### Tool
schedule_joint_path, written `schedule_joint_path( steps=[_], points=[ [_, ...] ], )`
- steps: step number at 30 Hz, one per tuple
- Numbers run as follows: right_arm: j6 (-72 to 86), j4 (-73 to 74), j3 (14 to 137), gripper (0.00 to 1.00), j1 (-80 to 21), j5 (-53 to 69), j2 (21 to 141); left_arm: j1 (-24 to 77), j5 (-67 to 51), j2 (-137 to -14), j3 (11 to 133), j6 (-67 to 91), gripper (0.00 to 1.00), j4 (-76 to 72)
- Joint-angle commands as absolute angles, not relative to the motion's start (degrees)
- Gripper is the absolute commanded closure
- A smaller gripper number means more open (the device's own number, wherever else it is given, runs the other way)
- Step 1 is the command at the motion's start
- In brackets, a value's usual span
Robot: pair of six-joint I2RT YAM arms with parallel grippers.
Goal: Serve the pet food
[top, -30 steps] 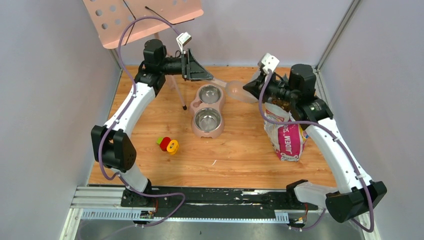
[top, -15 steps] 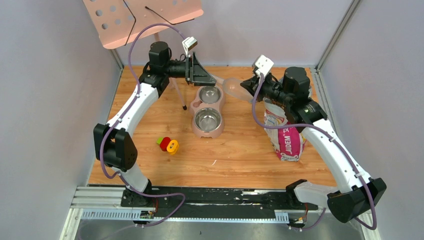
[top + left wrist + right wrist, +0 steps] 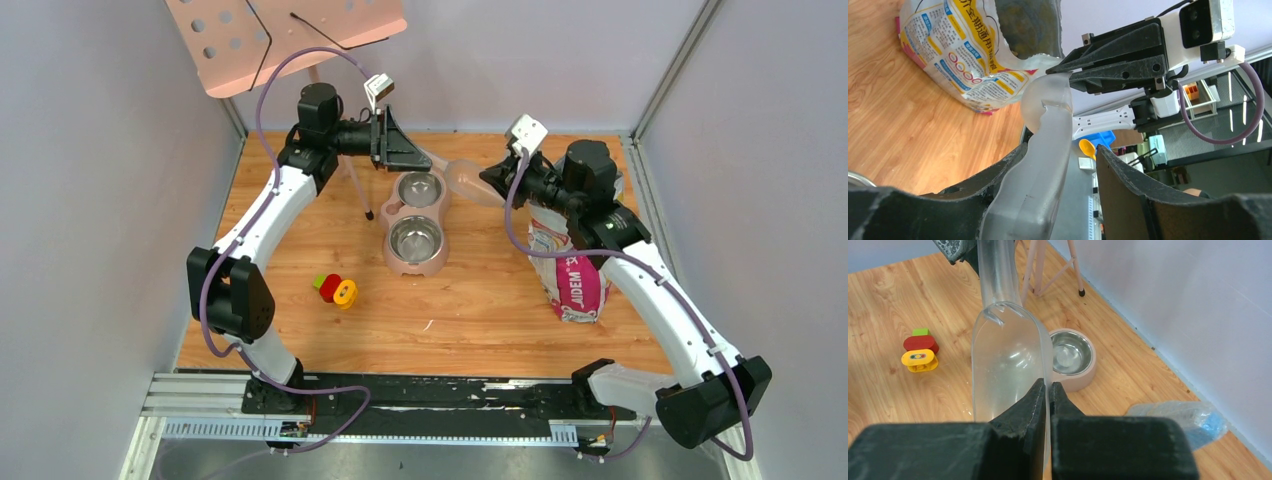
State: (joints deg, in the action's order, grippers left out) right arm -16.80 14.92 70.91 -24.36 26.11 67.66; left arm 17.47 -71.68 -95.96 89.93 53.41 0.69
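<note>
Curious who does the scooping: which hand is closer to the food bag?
Right. The right hand, pinching the clear scoop, hovers just left of the open food bag; the left hand is at the scoop's other end, by the far bowl.

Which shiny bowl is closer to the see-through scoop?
The back bowl, farthest from the robot's bases, sits nearest the scoop. The front bowl in the same pink feeder is farther from it.
</note>
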Motion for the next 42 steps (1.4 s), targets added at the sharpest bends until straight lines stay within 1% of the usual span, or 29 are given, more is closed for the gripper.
schedule_joint_path(
  steps=[1, 2, 3, 5, 8, 11, 13, 24, 26, 27, 29, 30, 31, 32, 33, 34, 36, 37, 38, 39, 41, 42],
  points=[
    [-13.4, 14.0, 69.6, 1.0, -24.7, 27.0, 66.1, 17.4, -71.0, -95.1, 91.7, 52.4, 0.41, -0.3],
    [-12.9, 14.2, 69.4, 1.0, -24.6, 27.2, 65.9, 17.4, -70.8, -94.9, 91.5, 52.3, 0.4, -0.3],
    [-12.3, 14.2, 69.2, 1.0, -24.6, 27.5, 65.7, 17.4, -70.1, -94.7, 91.6, 51.8, 0.36, -0.3],
    [-10.3, 14.2, 69.0, 1.0, -24.5, 27.9, 65.0, 17.4, -69.8, -94.3, 91.9, 51.0, 0.32, 0.8],
    [-8.8, 14.1, 68.7, 1.0, -24.5, 27.9, 64.6, 17.6, -69.9, -93.8, 92.5, 49.6, 0.3, 1.6],
    [-8.3, 13.6, 68.5, 1.0, -24.5, 26.6, 65.0, 17.8, -70.3, -93.4, 93.0, 48.7, 0.3, 2.2],
    [-8.3, 13.1, 68.5, 1.0, -24.5, 26.1, 65.3, 18.0, -70.6, -93.3, 92.9, 48.1, 0.33, 2.7],
    [-8.1, 11.5, 66.6, 1.0, -24.5, 25.2, 65.7, 18.3, -71.8, -93.0, 92.9, 47.3, 0.55, 3.8],
    [-8.1, 11.3, 66.2, 1.0, -24.4, 24.7, 65.7, 18.3, -72.1, -93.1, 92.9, 47.3, 0.61, 3.7],
    [-8.3, 11.3, 66.0, 1.0, -24.4, 24.6, 65.7, 18.4, -72.2, -93.2, 93.1, 47.2, 0.67, 3.7],
    [-8.6, 11.2, 65.5, 1.0, -24.5, 24.7, 65.6, 18.6, -72.4, -93.2, 93.2, 47.0, 0.74, 3.5],
    [-8.7, 11.1, 65.4, 1.0, -24.4, 24.8, 65.6, 18.7, -72.5, -93.3, 93.3, 47.0, 0.75, 3.4],
    [-8.8, 11.1, 65.2, 1.0, -24.5, 24.9, 65.6, 18.7, -72.5, -93.3, 93.4, 46.9, 0.82, 3.4],
    [-9.0, 11.2, 65.2, 1.0, -24.4, 25.0, 65.6, 18.8, -72.4, -93.3, 93.6, 46.6, 0.86, 3.6],
    [-9.2, 11.3, 65.2, 1.0, -24.4, 25.1, 65.6, 19.0, -72.2, -93.3, 93.8, 45.9, 0.97, 4.5],
    [-9.5, 11.7, 65.4, 0.96, -24.4, 25.1, 65.6, 19.0, -71.8, -93.3, 94.1, 45.4, 0.99, 5.1],
    [-9.8, 14.1, 67.6, 0.87, -24.4, 24.5, 65.4, 19.3, -71.8, -93.2, 94.5, 44.2, 1.0, 6.0],
    [-9.5, 16.5, 69.7, 0.78, -24.2, 24.2, 65.5, 19.4, -71.7, -93.1, 94.7, 43.3, 1.0, 6.7],
    [-8.5, 19.9, 72.7, 0.65, -23.7, 24.1, 65.9, 19.6, -71.6, -93.1, 95.3, 42.6, 1.0, 7.4],
    [-7.7, 23.9, 76.2, 0.56, -22.6, 24.8, 66.6, 20.0, -71.5, -92.9, 95.6, 40.7, 1.0, 9.0],
    [-6.2, 33.1, 83.8, 0.43, -19.5, 27.8, 68.2, 21.0, -71.1, -92.7, 96.8, 38.4, 1.0, 10.9],
    [-5.1, 36.6, 87.3, 0.39, -17.4, 29.1, 68.9, 21.3, -70.9, -92.7, 97.5, 37.8, 1.0, 11.5]
  ],
)
